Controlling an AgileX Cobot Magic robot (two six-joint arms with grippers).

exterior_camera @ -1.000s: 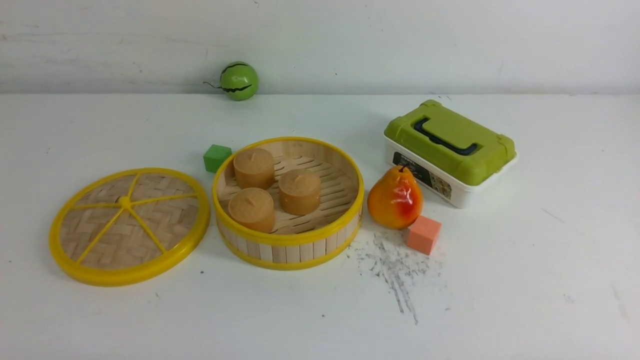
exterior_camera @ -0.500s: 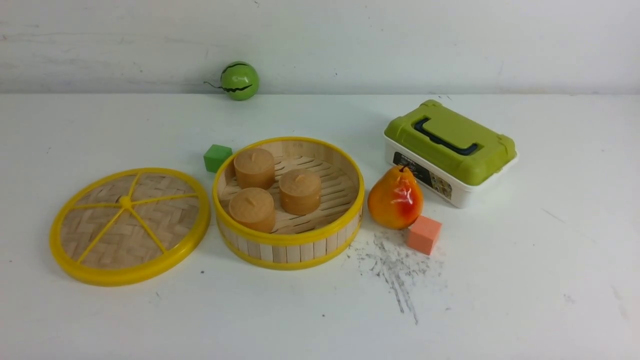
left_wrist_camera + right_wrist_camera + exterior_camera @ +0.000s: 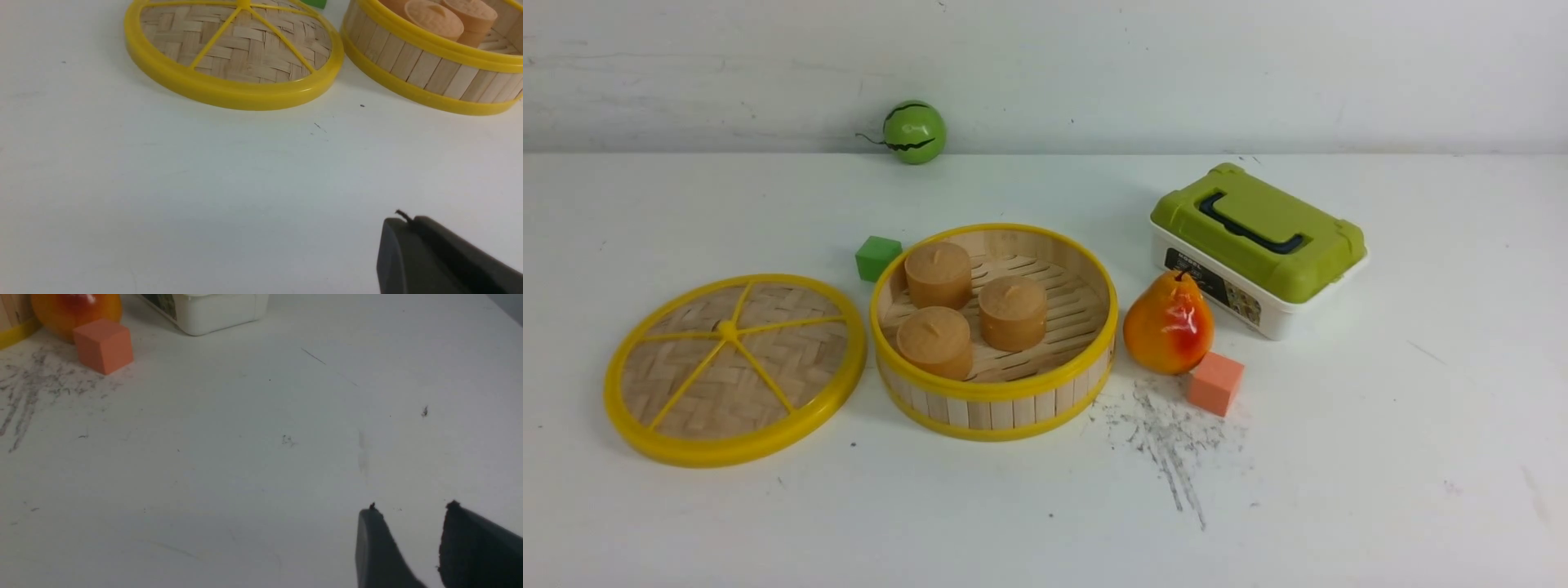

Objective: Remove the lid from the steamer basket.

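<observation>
The lid [image 3: 734, 369] lies flat on the white table, left of the steamer basket [image 3: 996, 394] and apart from it. The basket stands uncovered with three brown buns [image 3: 1011, 312] inside. Neither gripper shows in the front view. In the left wrist view the lid [image 3: 241, 49] and the basket [image 3: 425, 69] lie far ahead of my left gripper [image 3: 402, 218], whose fingers are pressed together and empty above bare table. In the right wrist view my right gripper [image 3: 410, 508] is open and empty over bare table.
A pear [image 3: 1168, 322] and an orange cube [image 3: 1214, 382] sit right of the basket. A white box with a green lid [image 3: 1258, 237] stands behind them. A green cube [image 3: 876, 257] is behind the basket, and a green ball [image 3: 914, 131] rests by the back wall.
</observation>
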